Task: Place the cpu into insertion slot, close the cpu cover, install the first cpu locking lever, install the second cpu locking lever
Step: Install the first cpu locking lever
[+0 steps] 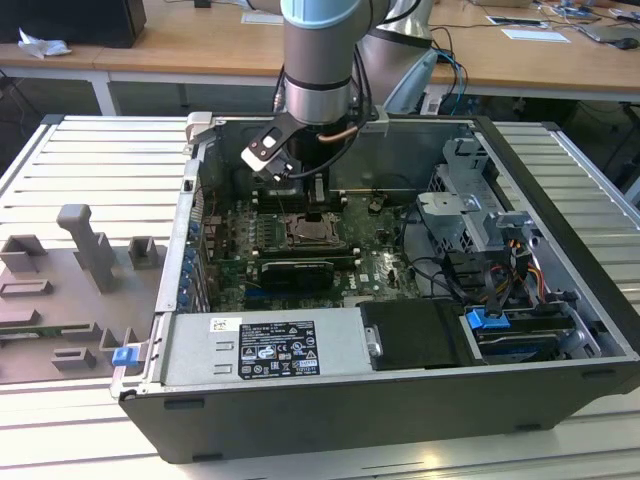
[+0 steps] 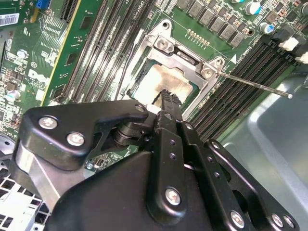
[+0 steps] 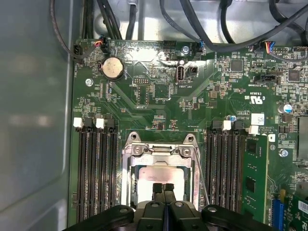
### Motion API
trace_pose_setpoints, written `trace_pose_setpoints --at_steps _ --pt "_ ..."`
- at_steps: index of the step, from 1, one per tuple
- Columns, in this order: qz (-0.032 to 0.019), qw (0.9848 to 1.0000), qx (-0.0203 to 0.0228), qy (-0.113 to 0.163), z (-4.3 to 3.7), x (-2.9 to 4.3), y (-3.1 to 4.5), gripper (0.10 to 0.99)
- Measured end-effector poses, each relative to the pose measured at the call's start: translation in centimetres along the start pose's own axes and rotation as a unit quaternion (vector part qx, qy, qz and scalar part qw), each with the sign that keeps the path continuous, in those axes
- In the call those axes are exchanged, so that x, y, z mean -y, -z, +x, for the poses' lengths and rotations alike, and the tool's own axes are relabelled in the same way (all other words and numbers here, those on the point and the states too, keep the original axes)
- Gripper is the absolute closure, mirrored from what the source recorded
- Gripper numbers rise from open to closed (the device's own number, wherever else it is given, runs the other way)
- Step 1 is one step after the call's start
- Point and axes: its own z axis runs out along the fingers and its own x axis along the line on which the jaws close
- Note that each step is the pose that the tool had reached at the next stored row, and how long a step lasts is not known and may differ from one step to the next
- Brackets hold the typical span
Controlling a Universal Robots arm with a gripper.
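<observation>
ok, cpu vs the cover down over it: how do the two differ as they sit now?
The cpu is a solid pale plate, while the cover is a frame with a window cut through its middle. The cover is the larger one, and its rails run outside the cpu's edges. The cover lies on top and the cpu sits beneath it, showing through the window. Both are square, silvery and lie flat on the green board.
</observation>
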Motion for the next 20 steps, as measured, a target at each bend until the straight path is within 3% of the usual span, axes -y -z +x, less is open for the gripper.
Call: trace_pose_setpoints --at_steps 14,20 --pt "0.0003 1.0 0.0001 0.0 0.0 -0.04 1.05 0.98" --pt "0.0004 1.0 0.0001 0.0 0.06 -0.12 3.45 0.98"
